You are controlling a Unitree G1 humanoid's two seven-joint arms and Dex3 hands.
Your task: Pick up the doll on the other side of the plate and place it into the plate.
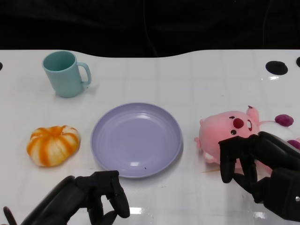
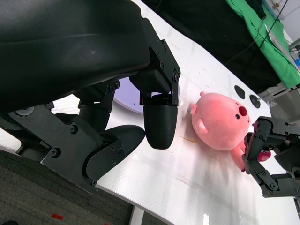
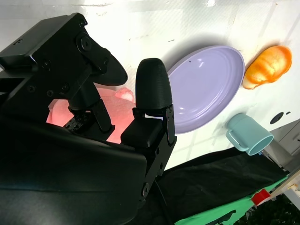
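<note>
Reach step. Pink doll [image 1: 228,132] lies on the table just right of the empty purple plate [image 1: 136,139]. Right hand [image 1: 262,164] hovers over its near side, fingers nearly closed, nothing gripped. Left hand [image 1: 89,199] idle, fingers curled, empty. Next, likely: lower, close around doll's body, lift, carry left over plate.

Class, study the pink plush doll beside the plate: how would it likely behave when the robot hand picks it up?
The pink plush doll looks soft and stuffed, so it will probably squash under the right robot hand rather than slip. It seems light for its bulk. Its rounded body might roll slightly once dropped on the purple plate.
</note>
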